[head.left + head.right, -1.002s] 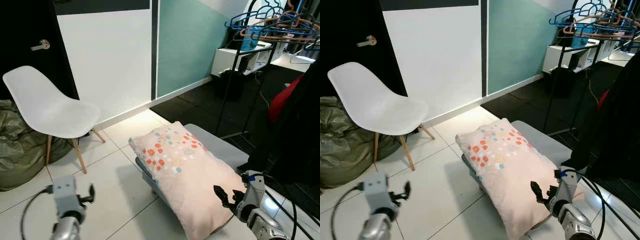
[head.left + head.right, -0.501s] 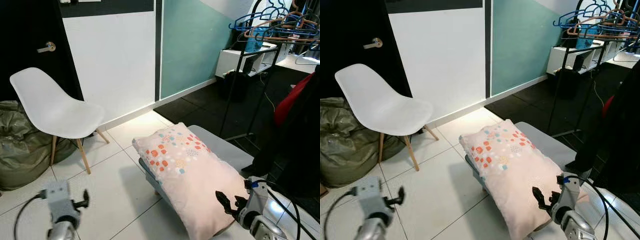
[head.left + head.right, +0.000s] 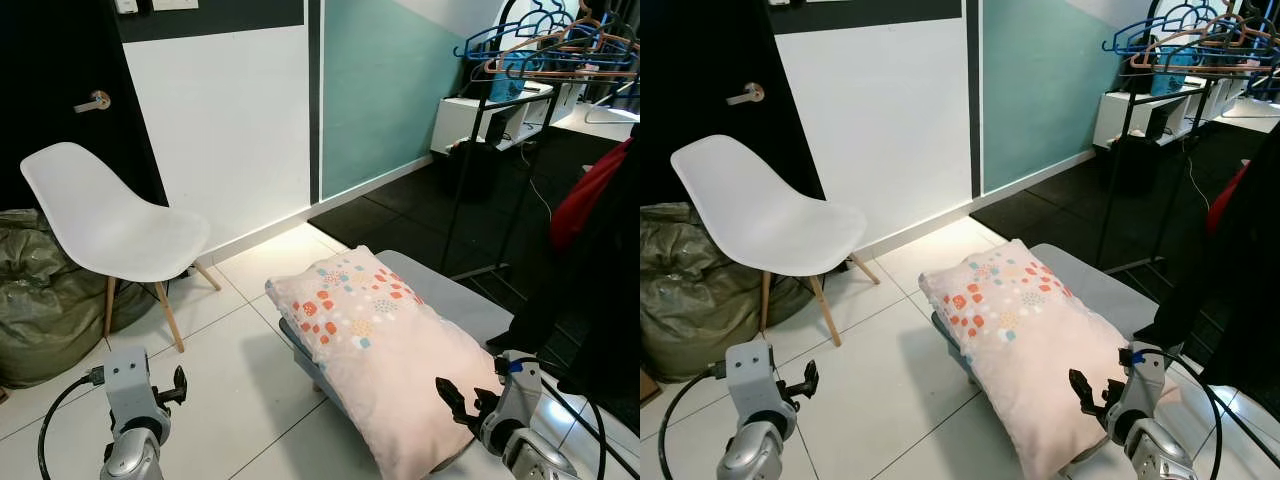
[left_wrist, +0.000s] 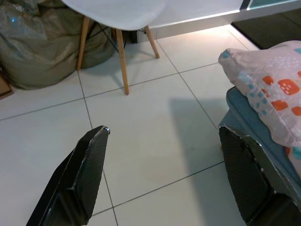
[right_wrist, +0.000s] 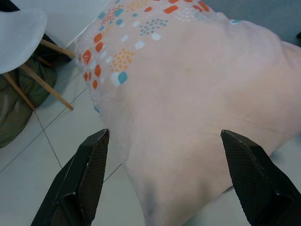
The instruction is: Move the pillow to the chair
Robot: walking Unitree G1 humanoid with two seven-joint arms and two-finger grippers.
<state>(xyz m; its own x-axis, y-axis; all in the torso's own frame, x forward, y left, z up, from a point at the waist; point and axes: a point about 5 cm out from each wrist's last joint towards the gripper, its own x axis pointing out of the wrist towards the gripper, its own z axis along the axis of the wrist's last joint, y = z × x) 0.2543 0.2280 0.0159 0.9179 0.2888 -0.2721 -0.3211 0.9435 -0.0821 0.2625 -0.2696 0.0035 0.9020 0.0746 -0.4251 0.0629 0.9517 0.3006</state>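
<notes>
Since a moment ago the whole view has shifted slightly — the camera's move, while the pillow [image 3: 380, 350] lies as before on the grey-blue bench [image 3: 455, 300]. White floor tiles [image 3: 230, 380] run to a white-and-teal wall [image 3: 300, 90], with the white chair [image 3: 110, 225] beside a green beanbag [image 3: 40, 300] and a clothes rack [image 3: 540, 60] on the robot's right. Both grippers hang low with fingers spread — the right gripper [image 5: 162, 179] just above the pillow's near end, the left gripper [image 4: 162, 176] over bare tiles beside the bench.

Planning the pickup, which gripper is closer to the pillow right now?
Right. The right gripper hovers open at the pillow's near end, while the left gripper is open over the floor tiles, off to the pillow's side.
</notes>
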